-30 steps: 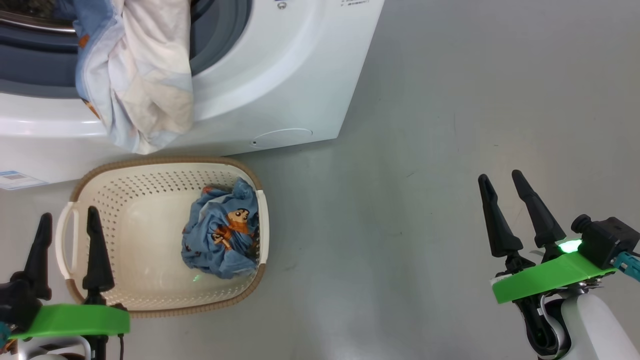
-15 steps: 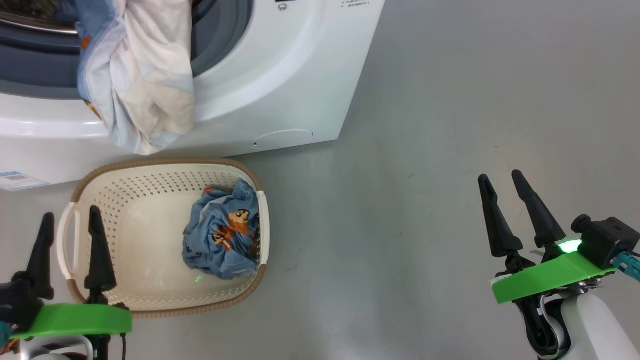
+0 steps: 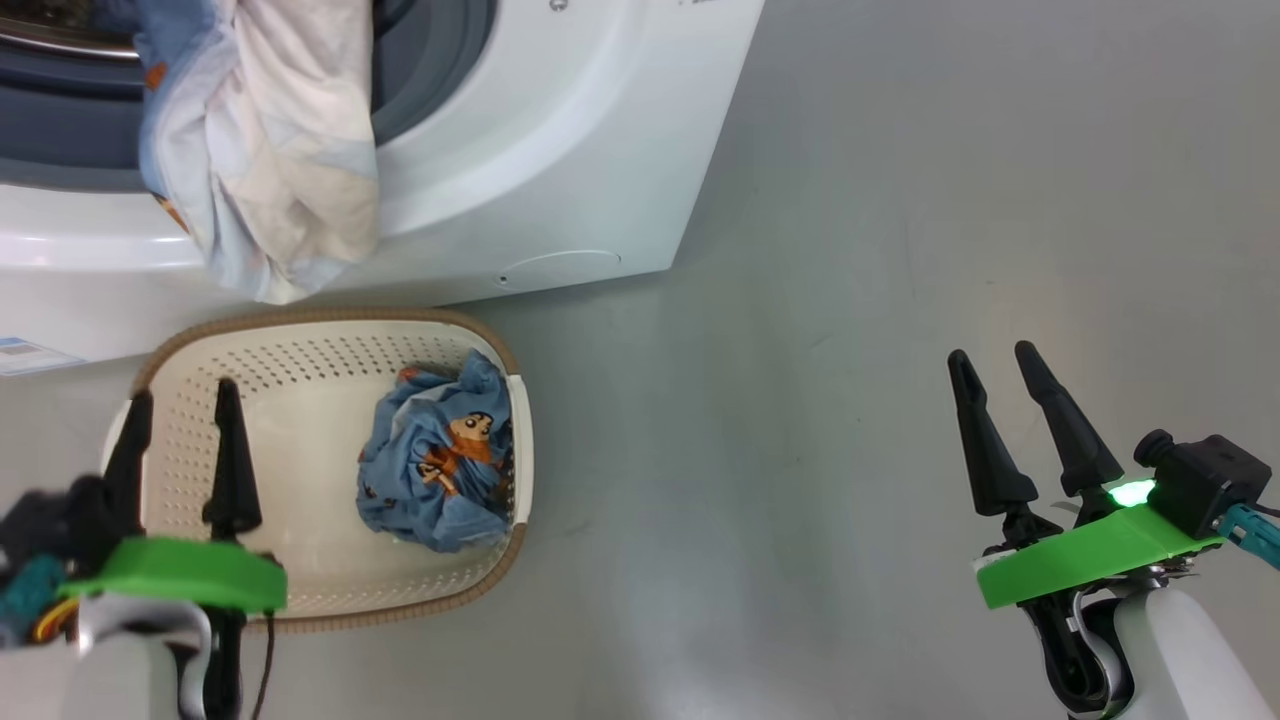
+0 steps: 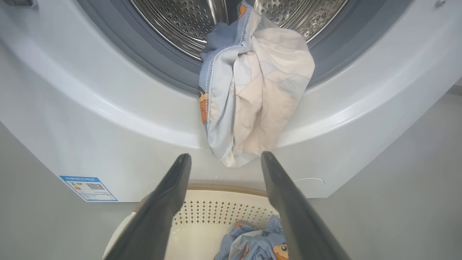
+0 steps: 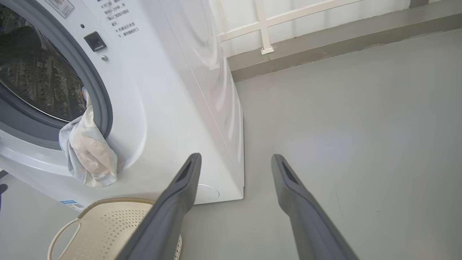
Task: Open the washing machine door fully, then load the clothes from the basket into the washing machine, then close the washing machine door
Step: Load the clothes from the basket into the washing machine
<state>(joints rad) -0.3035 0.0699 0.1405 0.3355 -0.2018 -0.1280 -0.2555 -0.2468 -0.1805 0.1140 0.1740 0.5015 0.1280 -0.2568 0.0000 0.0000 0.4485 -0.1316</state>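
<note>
Tools of both arms stand spread wide and empty. The left tool (image 3: 185, 390) hovers over the left side of the basket (image 3: 330, 318), fingers aimed at the washing machine (image 3: 560, 150). The right tool (image 3: 992, 350) hangs well apart to the right, above bare grey floor (image 3: 850, 250). Against the right wall of the basket lies one crumpled bundle of the clothes (image 3: 435, 470), light blue with orange-brown cartoon figures. The basket sits on the floor just in front of the machine. Farther off, the steel drum (image 4: 173, 18) gapes uncovered inside its grey gasket (image 4: 144, 57), so opening the door appears done. A pale blue-and-cream garment (image 4: 252, 94) is draped over the lip of the opening, part inside the drum and part hanging down the white front above the basket's far rim. Loading looks partly complete. The hanging piece likely needs pushing in, the bundle in the basket has yet to be lifted across, and closing the door comes last.
</note>
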